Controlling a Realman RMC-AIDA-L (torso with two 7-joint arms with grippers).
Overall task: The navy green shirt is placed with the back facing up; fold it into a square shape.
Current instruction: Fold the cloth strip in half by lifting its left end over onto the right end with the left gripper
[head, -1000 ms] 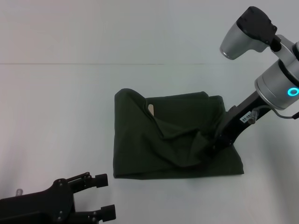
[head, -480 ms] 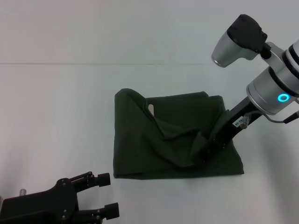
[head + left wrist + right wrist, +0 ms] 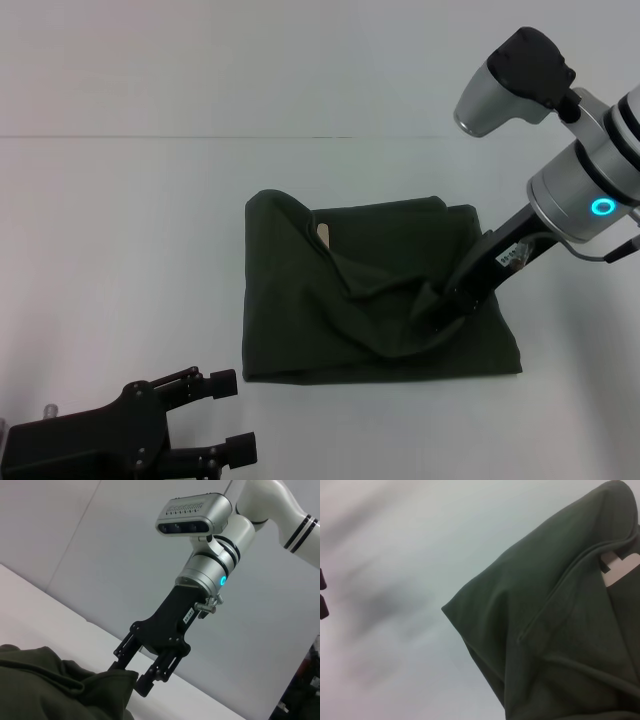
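Observation:
The navy green shirt (image 3: 300,300) lies folded into a rough rectangle on the white table (image 3: 120,250), plain side up, with creases running toward its right middle. There my right gripper (image 3: 432,308) is down on the cloth, starting to close on a raised fold. The left wrist view shows that gripper (image 3: 135,675) from the side, with bunched shirt (image 3: 45,680) cloth drawn up to its fingertips. In the right wrist view a shirt (image 3: 560,645) corner fills about the right half of the picture. My left gripper (image 3: 232,415) rests open near the table's front left, apart from the shirt.
A pale neck label (image 3: 323,234) peeks out near the shirt's back left corner. A faint seam crosses the table behind the shirt. Bare white table surrounds the cloth on all sides.
My right gripper has crept a little to the left over the shirt. The left arm has shifted only slightly.

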